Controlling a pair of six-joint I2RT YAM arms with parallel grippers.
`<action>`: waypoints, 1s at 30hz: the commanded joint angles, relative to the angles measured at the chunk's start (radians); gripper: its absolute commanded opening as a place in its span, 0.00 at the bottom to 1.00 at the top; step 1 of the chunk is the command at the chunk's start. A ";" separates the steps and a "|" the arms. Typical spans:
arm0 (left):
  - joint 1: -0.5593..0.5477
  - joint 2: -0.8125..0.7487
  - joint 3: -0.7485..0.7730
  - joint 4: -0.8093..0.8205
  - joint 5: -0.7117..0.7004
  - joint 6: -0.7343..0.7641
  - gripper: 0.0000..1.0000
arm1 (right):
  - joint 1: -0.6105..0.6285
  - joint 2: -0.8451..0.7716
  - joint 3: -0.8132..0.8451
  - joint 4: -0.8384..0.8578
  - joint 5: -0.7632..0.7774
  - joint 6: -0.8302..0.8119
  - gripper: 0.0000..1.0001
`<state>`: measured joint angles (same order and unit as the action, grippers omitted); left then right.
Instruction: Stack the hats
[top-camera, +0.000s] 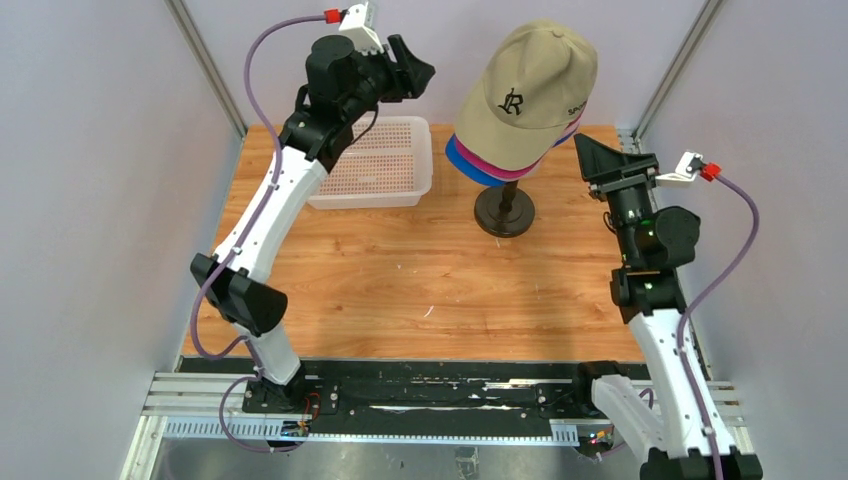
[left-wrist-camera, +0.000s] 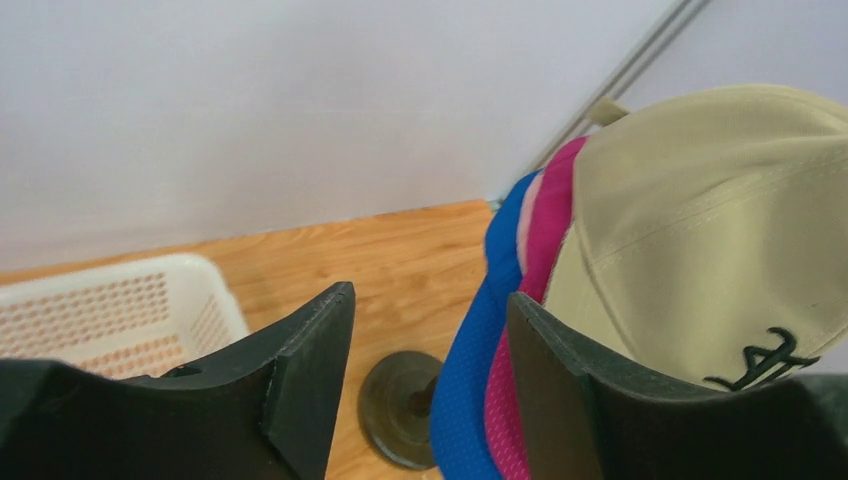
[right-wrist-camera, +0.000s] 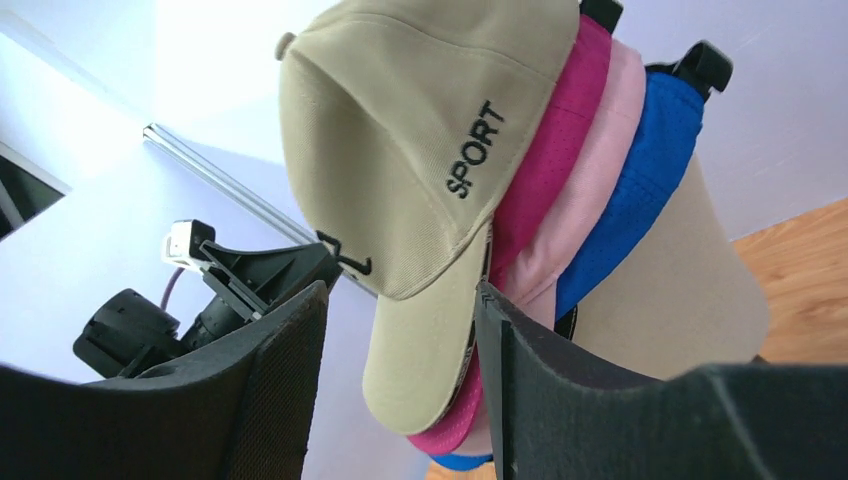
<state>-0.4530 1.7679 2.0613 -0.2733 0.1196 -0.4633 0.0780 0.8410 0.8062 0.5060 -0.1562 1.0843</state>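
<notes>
The hats sit stacked on a cream mannequin head (right-wrist-camera: 685, 290). A khaki cap (top-camera: 530, 85) with a dark logo is on top. Under it show the brims of a magenta cap (right-wrist-camera: 560, 140), a light pink cap (right-wrist-camera: 595, 185) and a blue cap (top-camera: 466, 160). My left gripper (top-camera: 415, 68) hangs open, high up and just left of the stack; in its wrist view the blue brim (left-wrist-camera: 470, 350) lies beyond its fingers, untouched. My right gripper (top-camera: 600, 160) is open at the stack's right side. The khaki brim (right-wrist-camera: 430, 350) shows between its fingers (right-wrist-camera: 500, 340), not pinched.
A white perforated basket (top-camera: 375, 165) stands at the back left, under the left arm. The head's dark round base (top-camera: 504, 212) rests on the wooden table (top-camera: 420, 280). Grey walls and metal posts close in the sides and back.
</notes>
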 joint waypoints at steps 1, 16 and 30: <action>0.007 -0.119 -0.104 -0.051 -0.148 -0.005 0.66 | 0.012 -0.111 0.089 -0.272 0.086 -0.205 0.56; 0.006 -0.484 -0.612 -0.043 -0.414 0.025 0.98 | 0.012 -0.087 0.187 -0.814 0.445 -0.606 0.79; 0.005 -0.582 -0.836 0.043 -0.421 0.021 0.98 | 0.011 -0.044 0.109 -0.788 0.579 -0.708 0.82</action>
<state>-0.4526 1.2076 1.2335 -0.2924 -0.2775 -0.4480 0.0784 0.7929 0.9241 -0.3088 0.3565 0.4236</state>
